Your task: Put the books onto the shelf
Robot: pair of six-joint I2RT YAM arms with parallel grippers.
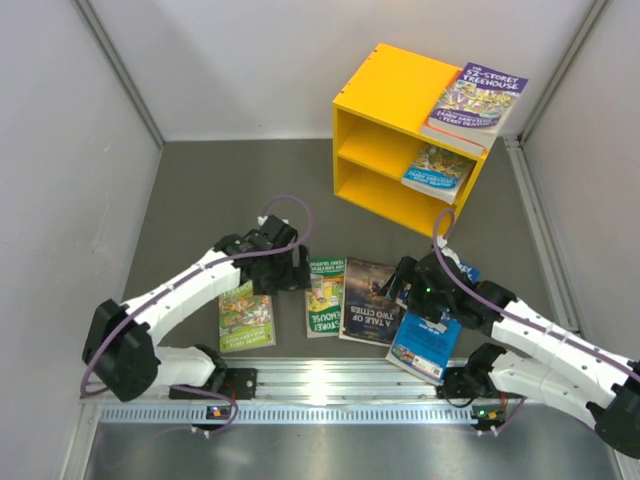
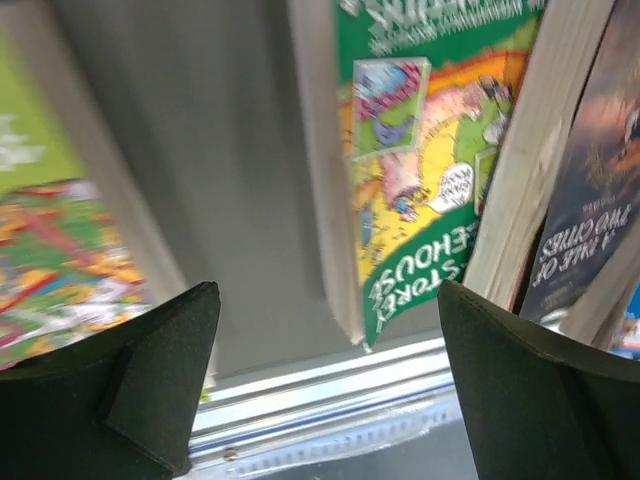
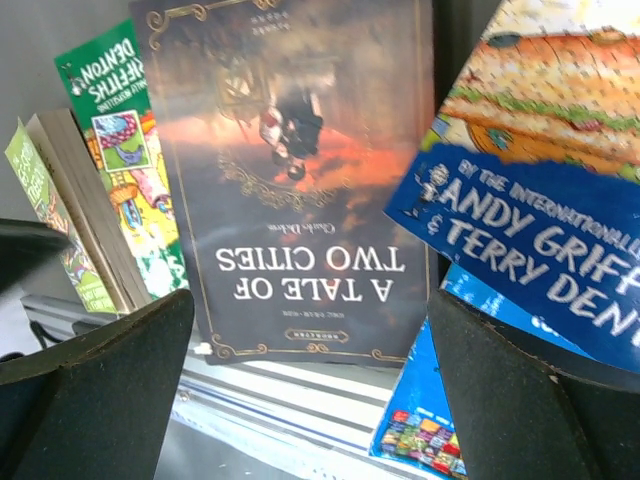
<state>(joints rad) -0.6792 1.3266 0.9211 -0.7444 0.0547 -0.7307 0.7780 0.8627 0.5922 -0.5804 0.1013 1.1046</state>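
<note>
Yellow shelf (image 1: pixel 390 80) stood at the table's (image 1: pixel 230 180) far right corner in the top view, 1 purple book (image 1: pixel 478 100) on its roof, while the left gripper (image 1: pixel 297 272) hung empty just left of the green Treehouse book (image 1: pixel 326 295) near the front edge. In the left wrist view its fingers (image 2: pixel 150 380) gaped wide. In the right wrist view the right gripper (image 3: pixel 310 320), equally spread and empty, faced the dark book (image 3: pixel 300 180); closing squarely on 1 edge, clear of the blue book (image 3: pixel 530 220) crowding it, seemed wisest.

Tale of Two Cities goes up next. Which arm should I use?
Probably the right arm. Its open jaws frame A Tale of Two Cities, and the shelf stands far right. The left arm, jaws open too, hangs over bare mat beside a green book.
</note>
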